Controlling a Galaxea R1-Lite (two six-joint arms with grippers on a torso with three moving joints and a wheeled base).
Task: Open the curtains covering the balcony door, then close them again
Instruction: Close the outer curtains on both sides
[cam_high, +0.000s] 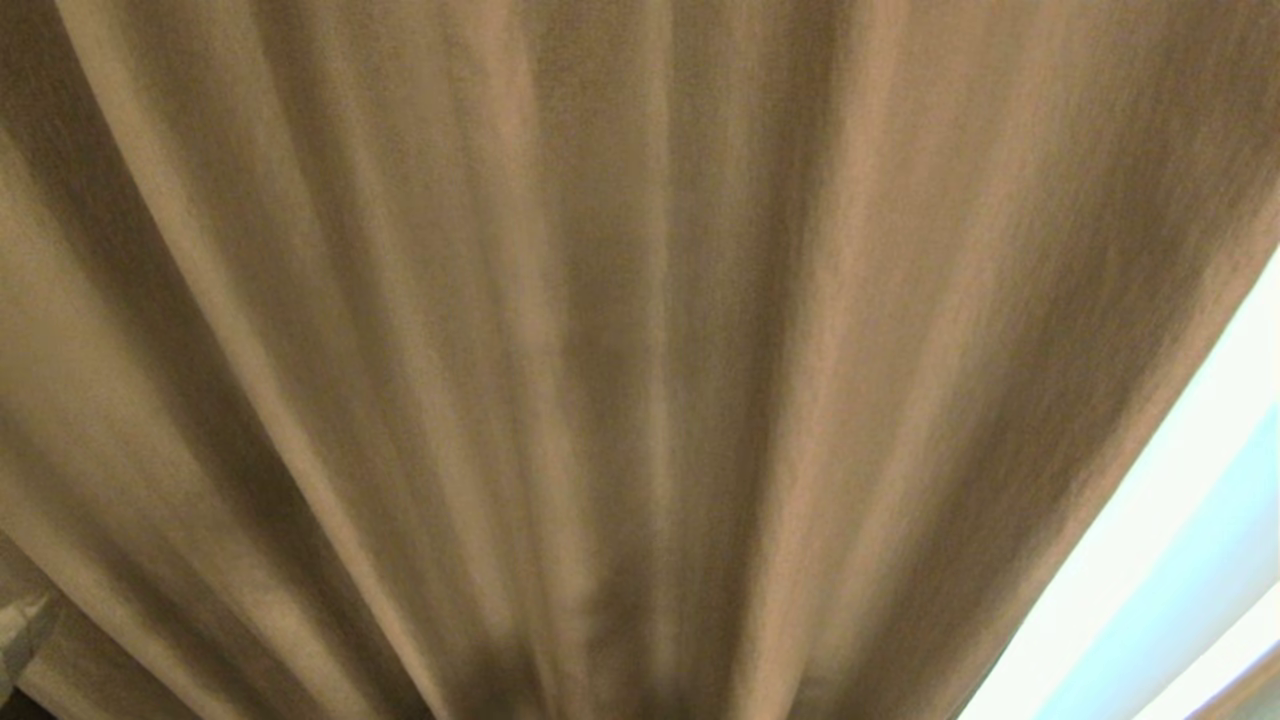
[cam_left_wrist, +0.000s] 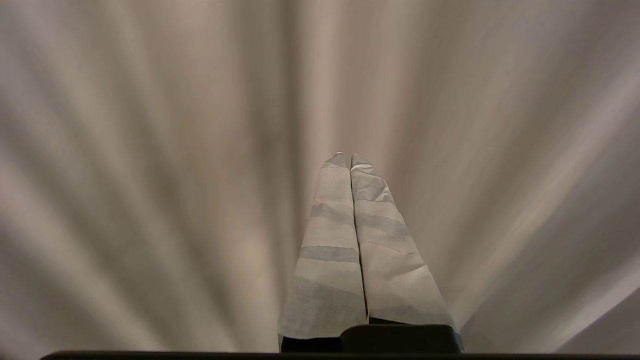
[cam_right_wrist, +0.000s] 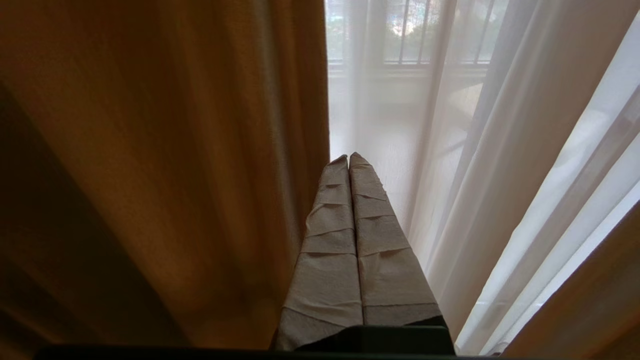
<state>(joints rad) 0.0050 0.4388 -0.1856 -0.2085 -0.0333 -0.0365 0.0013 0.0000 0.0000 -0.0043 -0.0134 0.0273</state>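
Right in front of my head camera the curtains (cam_high: 560, 350) fill nearly everything: pleated beige folds fanning down, with only a bright sliver of sheer (cam_high: 1180, 560) at the far right. My left gripper (cam_left_wrist: 350, 157) points into those folds with its jaws pressed together, and I see no cloth pinched between the taped fingers (cam_left_wrist: 330, 235). My right gripper (cam_right_wrist: 348, 157) hangs at the hemmed edge of the beige panel, jaws likewise together on nothing, looking past that edge into the white sheer layer (cam_right_wrist: 475, 165). Through the sheer I make out railing bars, but I cannot tell the balcony door's frame from here.

I judge the drape stands partly drawn, a gap showing on my right side, though I cannot tell from this alone whether I am in the opening half or the closing half. Either way, the next move calls for parting the jaws, catching a fold or the hem, then sweeping sideways.

No containers are in sight.
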